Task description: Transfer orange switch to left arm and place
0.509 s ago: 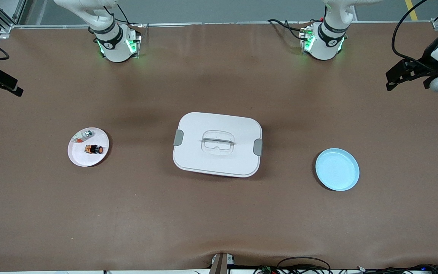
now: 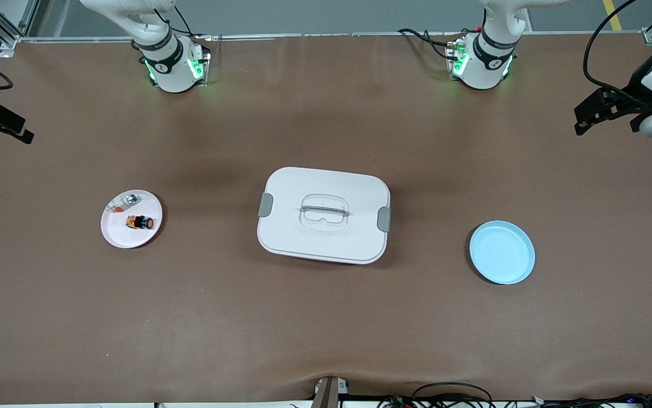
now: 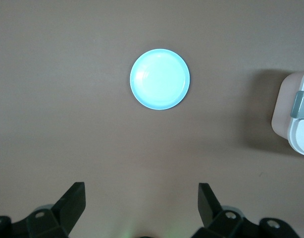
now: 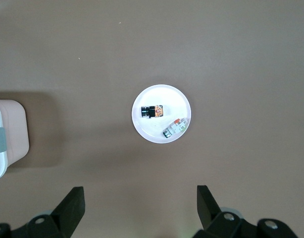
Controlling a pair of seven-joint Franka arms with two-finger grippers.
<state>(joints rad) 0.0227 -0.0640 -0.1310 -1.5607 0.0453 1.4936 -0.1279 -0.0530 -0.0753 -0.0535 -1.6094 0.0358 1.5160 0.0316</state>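
Brown table, grey floor

The table (image 2: pixel 326 317) fills the view; cables (image 2: pixel 451 391) trail along its near edge.

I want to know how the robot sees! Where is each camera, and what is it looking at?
Front view: high across the table, facing both arm bases; shows the big white plastic box, round white plate and round light-blue plate.
Left wrist view: on the left arm, looking down at the blue plate; the open left hand shows.
Right wrist view: on the right arm, looking down at the white plate holding the tiny black orange-capped switch; the open right hand shows.
Shared: both wrist views catch an edge of the box.
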